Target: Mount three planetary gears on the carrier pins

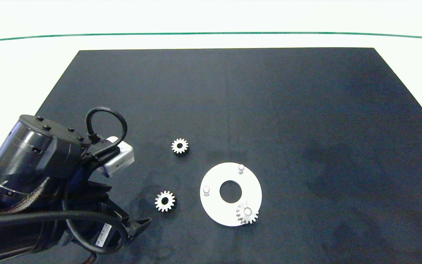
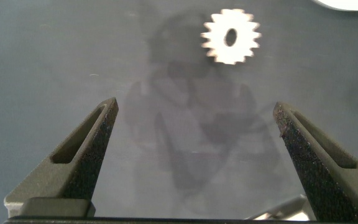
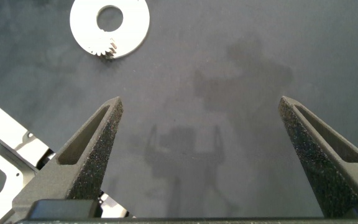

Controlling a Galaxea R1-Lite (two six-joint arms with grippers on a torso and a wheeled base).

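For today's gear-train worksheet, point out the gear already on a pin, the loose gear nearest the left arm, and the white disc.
Mounted gear [image 1: 247, 214]: head view, on its teeth.
Loose gear [image 1: 165, 201]: head view, on its toothed face.
White disc [image 1: 216, 176]: head view, on bare ring surface.

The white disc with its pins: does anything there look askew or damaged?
Nothing stands out. The white disc lies flat on the black mat; one gear sits on a pin, two pins stand bare, and two gears lie flat beside it.

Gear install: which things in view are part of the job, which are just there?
Job: seated gear; loose gears and; empty carrier pins and; white disc; left gripper, open over the mat.
Just there: black mat; right gripper, open, idle.
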